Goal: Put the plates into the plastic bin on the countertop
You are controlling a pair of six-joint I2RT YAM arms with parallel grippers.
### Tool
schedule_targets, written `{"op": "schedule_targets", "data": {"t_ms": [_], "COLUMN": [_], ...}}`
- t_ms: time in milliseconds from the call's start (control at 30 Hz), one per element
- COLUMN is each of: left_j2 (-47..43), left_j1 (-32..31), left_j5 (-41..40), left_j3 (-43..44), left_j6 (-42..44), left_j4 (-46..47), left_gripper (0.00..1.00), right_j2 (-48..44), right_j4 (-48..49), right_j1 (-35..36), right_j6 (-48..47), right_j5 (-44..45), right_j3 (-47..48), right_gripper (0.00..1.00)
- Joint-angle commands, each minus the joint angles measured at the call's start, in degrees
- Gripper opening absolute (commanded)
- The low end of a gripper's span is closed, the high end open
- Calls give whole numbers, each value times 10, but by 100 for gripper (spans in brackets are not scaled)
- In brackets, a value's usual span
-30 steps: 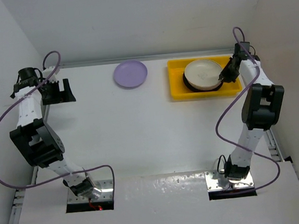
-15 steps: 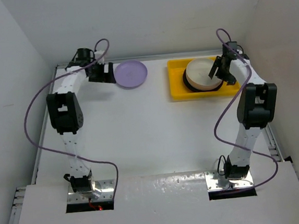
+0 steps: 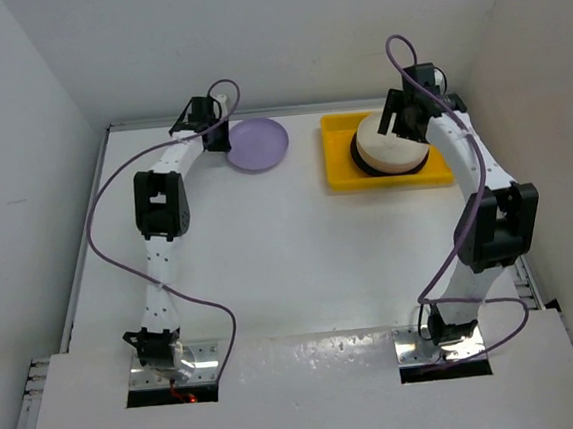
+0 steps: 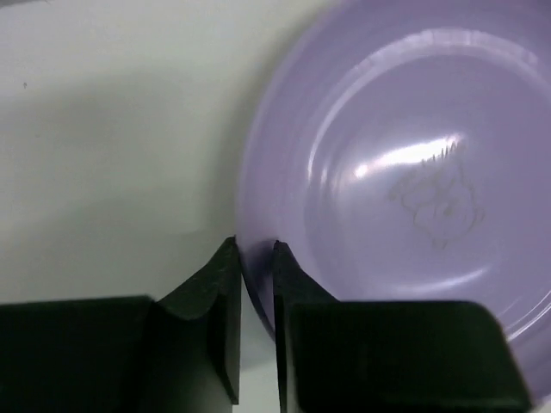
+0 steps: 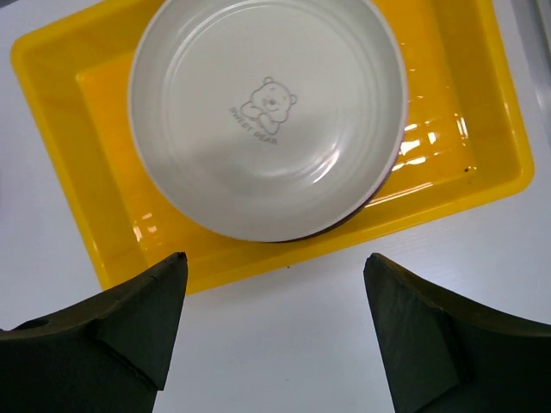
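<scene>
Left wrist cam: lilac plate (image 4: 413, 172) is blurred, cut off right and top, rim partly hidden between left claw (image 4: 255, 258) fingers. Right wrist cam: cream plate (image 5: 267, 112) hides what's underneath, only a dark sliver (image 5: 344, 225) shows. Yellow bin (image 5: 52, 103) far wall is cropped.

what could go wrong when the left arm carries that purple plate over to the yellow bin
1. The left gripper pinches only the thin rim of the purple plate, so the plate may tilt or slip out when lifted.
2. The stack in the yellow bin, topped by a cream plate, stands higher than the low walls; another plate could slide off.
3. The right gripper hangs open over the bin, so the arms may clash there.
</scene>
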Motion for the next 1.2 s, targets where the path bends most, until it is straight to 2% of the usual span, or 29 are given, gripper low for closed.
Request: {"op": "schedule_targets", "data": {"t_ms": [0, 33, 100, 133, 167, 300, 400, 467, 600, 700, 767, 867, 967, 1000, 1067, 1100, 1133, 1167], "left_j2": [5, 5, -1, -1, -1, -25, -84, -139, -228, -261, -269, -283, -298, -298, -311, -311, -317, -317], "left_j1": [4, 4, 4, 4, 4, 4, 4, 4, -15, -42, -58, -69, -74, -74, -74, -74, -74, -74], "left_j5": [-19, -12, -1, 10, 20, 94, 130, 165, 201, 201, 201, 211, 239, 245, 267, 272, 277, 283], "left_j3": [-18, -23, -29, -29, -35, -47, -47, -47, -73, -73, -79, -86, -91, -91, -91, -91, -86, -86], "left_j6": [6, 6, 17, 17, 26, 34, 34, 40, 63, 100, 106, 114, 107, 99, 93, 93, 88, 88], "left_j4": [-3, -3, -3, -3, -3, -9, -9, -9, -35, -130, -161, -196, -202, -207, -207, -207, -207, -207], "left_gripper": [15, 12, 12, 8, 0, 0, 0, 0, 0, 0, 0, 0, 0, 0, 0, 0, 0, 0], "right_j2": [-14, -6, -1, 5, 3, -7, -29, -58, -50, -13, 4, 27, 29, 30, 29, 29, 29, 31], "right_j4": [-4, -8, -13, -16, -17, -20, -20, 23, 27, 29, 44, 69, 78, 80, 89, 92, 93, 93], "right_j1": [32, 35, 45, 48, 49, 38, -2, -5, 56, 119, 156, 184, 196, 199, 198, 198, 196, 195], "right_j6": [-18, -23, -21, -23, -24, -3, 24, 12, -52, -60, -46, -29, -18, -16, -5, -3, -2, -1], "right_j5": [6, 8, 8, 8, 7, 13, -23, -66, -117, -146, -167, -176, -159, -154, -151, -231, -140, -138], "right_j3": [36, 42, 52, 55, 57, 47, 19, -14, 1, 38, 50, 63, 53, 48, 28, 21, 10, 7], "right_gripper": [82, 82, 82, 82, 82, 82, 80, 80, 80, 79, 79, 73, 62, 56, 54, 54, 52, 51]}}
